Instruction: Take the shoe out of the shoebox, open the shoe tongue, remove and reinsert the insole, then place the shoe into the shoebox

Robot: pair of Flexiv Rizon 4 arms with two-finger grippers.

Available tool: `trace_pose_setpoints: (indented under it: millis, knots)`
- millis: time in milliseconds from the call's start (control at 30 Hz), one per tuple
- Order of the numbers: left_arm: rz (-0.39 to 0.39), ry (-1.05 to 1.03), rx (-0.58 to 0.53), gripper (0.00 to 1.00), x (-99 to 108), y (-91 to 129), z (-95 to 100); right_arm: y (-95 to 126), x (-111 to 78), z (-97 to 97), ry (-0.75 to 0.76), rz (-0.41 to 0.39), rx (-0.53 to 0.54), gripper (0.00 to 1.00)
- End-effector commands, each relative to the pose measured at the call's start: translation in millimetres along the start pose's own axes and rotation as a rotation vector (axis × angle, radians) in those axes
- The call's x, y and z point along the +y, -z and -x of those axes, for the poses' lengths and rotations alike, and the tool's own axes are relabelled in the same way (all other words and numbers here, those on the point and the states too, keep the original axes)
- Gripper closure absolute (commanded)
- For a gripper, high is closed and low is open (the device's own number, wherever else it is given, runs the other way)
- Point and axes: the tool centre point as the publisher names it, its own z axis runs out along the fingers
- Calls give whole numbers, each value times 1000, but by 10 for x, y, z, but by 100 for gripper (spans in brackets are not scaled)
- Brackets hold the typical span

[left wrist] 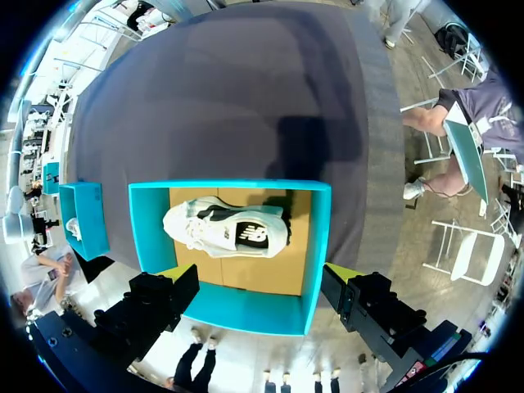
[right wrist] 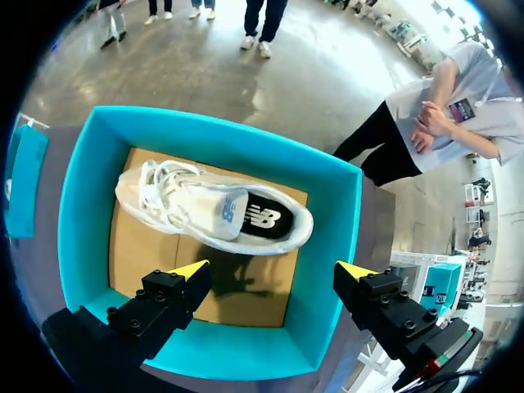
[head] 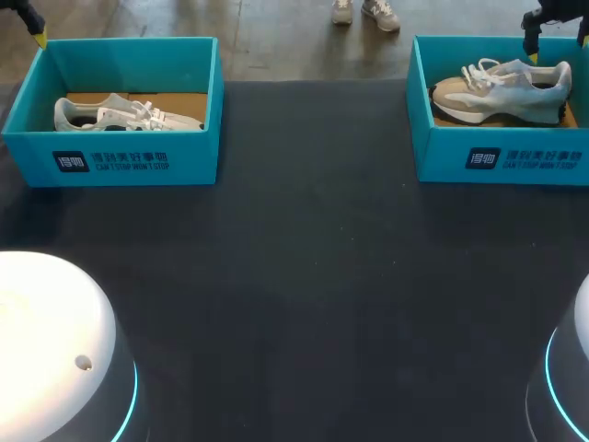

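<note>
Two teal shoeboxes stand at the table's far edge. The left shoebox [head: 110,161] holds a white shoe [head: 124,114] resting on its sole. The right shoebox [head: 502,157] holds a beige and white shoe [head: 502,87]. My left gripper [left wrist: 260,272] hangs open above the left shoebox [left wrist: 237,315], over its outer wall, with the white shoe [left wrist: 225,229] ahead of the fingers. My right gripper [right wrist: 273,270] hangs open above the right shoebox [right wrist: 82,205], its shoe [right wrist: 213,214] ahead of the fingers. Neither gripper touches anything. In the head view only the left gripper [head: 37,37] tip and the right gripper [head: 557,46] show.
The dark table top [head: 304,276] stretches between the boxes and towards me. Both arm bases [head: 55,350] sit at the near corners. In each wrist view the other shoebox [left wrist: 82,217] shows off to the side.
</note>
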Motion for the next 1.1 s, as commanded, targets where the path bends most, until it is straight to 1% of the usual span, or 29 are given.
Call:
trace_pose_setpoints:
  millis: [33, 333, 600, 700, 833, 867, 900, 967, 1100]
  knots:
    - [2, -1, 1, 0, -10, 3, -2, -125, 114, 40, 0, -27, -4, 0]
    - [2, -1, 1, 0, -10, 3, -2, -262, 263, 115, -7, -37, -32, 0]
    - [2, -1, 1, 0, -10, 3, -2, -393, 285, 154, -21, -56, -50, 0]
    - [2, -1, 1, 0, -10, 3, -2, -439, 291, 186, -31, -61, -50, 5]
    - [2, -1, 1, 0, -10, 3, -2, -487, 305, 219, -44, -68, -52, 7]
    - [2, -1, 1, 0, -10, 3, -2, -509, 308, 231, -51, -72, -56, 13]
    - [2, -1, 1, 0, -10, 3, -2, -527, 308, 239, -52, -76, -70, 14]
    - [2, -1, 1, 0, -10, 3, -2, -560, 305, 260, -59, -81, -59, 12]
    - [2, -1, 1, 0, -10, 3, -2, -607, 298, 292, -73, -90, -54, 13]
